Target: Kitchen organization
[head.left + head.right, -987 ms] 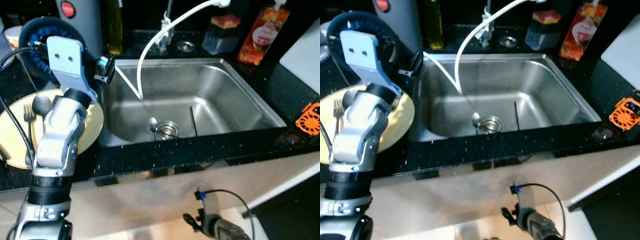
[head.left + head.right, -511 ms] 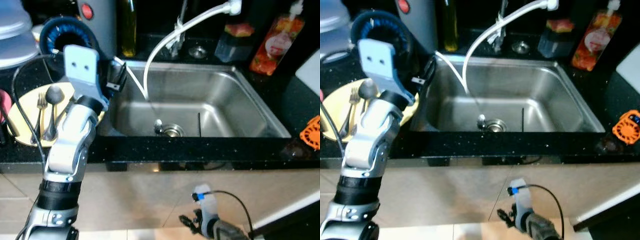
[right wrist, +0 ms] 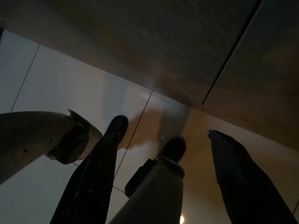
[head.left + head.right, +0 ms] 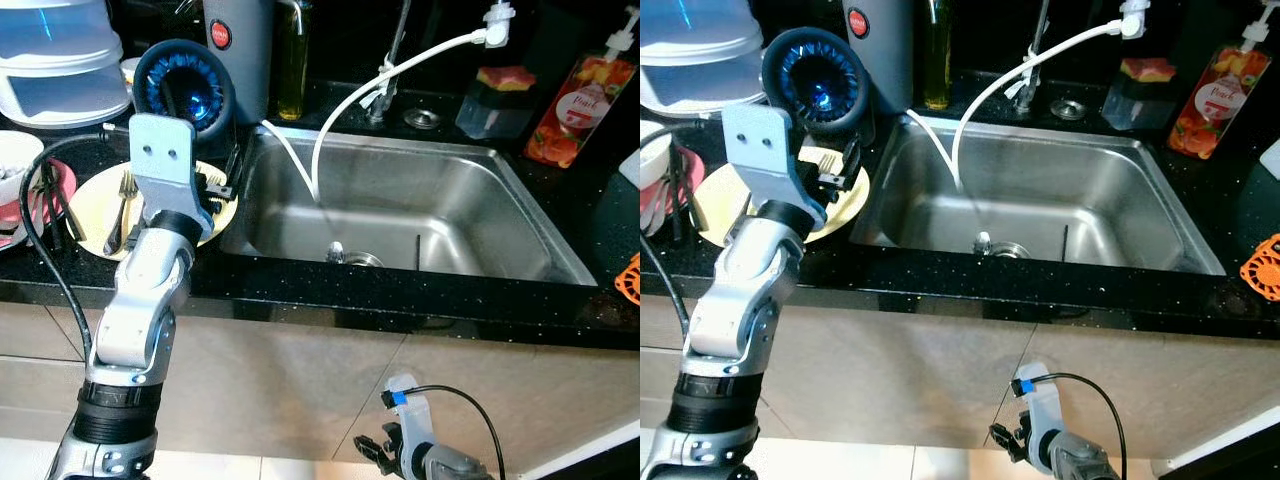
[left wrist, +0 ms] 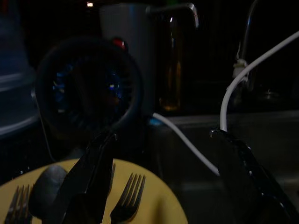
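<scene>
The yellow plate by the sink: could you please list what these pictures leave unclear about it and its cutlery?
- Yellow plate, eye views: the left gripper and its arm cover its sink-side part.
- Forks, left wrist view: too dark; handles cut off by the picture's edge.
- Cutlery count: uncertain, partly hidden behind a finger.

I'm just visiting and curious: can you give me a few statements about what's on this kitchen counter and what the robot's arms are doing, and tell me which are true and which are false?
1. The left gripper hovers over the yellow plate with its fingers open. True.
2. The yellow plate holds forks. True.
3. The sink is filled to the brim with soapy water. False: the steel basin holds just a spoon and a thin dark utensil.
4. The right gripper is holding a sponge. False: it hangs low by the floor tiles, open and holding nothing.
5. A white hose curves down into the sink. True.
</scene>
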`<state>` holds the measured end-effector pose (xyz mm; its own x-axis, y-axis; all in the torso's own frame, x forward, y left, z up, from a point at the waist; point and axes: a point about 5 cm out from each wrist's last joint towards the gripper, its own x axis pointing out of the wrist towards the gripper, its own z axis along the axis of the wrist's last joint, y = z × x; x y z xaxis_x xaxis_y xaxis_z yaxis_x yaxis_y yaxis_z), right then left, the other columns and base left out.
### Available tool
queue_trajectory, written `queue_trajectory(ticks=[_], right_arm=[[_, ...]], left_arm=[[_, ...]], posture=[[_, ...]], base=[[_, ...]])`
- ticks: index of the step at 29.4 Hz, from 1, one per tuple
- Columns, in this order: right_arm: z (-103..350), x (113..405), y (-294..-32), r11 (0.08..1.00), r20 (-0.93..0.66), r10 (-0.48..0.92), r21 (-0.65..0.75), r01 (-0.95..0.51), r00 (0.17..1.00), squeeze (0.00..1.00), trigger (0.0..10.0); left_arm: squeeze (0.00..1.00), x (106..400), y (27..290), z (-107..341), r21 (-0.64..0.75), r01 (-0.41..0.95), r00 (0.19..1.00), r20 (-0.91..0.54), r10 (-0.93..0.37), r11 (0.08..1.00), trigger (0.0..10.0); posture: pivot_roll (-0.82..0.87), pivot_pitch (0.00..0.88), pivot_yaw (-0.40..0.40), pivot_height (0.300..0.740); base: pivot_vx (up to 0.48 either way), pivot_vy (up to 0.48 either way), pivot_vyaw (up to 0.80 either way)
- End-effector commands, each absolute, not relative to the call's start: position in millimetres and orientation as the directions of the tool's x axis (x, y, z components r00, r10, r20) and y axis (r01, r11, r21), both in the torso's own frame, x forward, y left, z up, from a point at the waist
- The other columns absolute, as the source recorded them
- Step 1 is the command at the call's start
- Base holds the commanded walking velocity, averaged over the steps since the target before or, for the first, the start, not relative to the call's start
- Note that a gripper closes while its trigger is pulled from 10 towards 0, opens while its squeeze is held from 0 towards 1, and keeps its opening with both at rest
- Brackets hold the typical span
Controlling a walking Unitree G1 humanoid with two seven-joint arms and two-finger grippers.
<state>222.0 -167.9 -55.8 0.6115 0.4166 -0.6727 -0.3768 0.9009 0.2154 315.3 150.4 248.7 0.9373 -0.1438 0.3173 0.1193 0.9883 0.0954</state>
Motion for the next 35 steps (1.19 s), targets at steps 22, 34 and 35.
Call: queue_trajectory(ticks=[22,34,35], right_arm=[[-60.2,214.5,-175.9,0.902,-0.713,0.395,0.182,-0.392,0.579,0.0,10.0],[-57.9,218.3,-173.6,0.9,-0.701,0.407,0.195,-0.391,0.586,0.0,10.0],[-58.5,217.8,-173.6,0.902,-0.704,0.401,0.189,-0.39,0.586,0.0,10.0]], left_arm=[[0.0,313.0,186.9,258.8,-0.124,-0.23,0.965,0.101,0.242,0.965,10.0],[0.0,309.2,185.3,264.3,-0.135,-0.222,0.971,0.062,0.232,0.966,10.0],[0.0,309.4,184.2,264.5,-0.135,-0.212,0.974,0.055,0.221,0.968,10.0]], posture=[[0.15,0.079,-0.096,0.74],[0.16,0.087,-0.098,0.74],[0.16,0.088,-0.097,0.74]], base=[[0.0,0.0,0.04],[0.0,0.0,0.51],[0.0,0.0,0.0]])
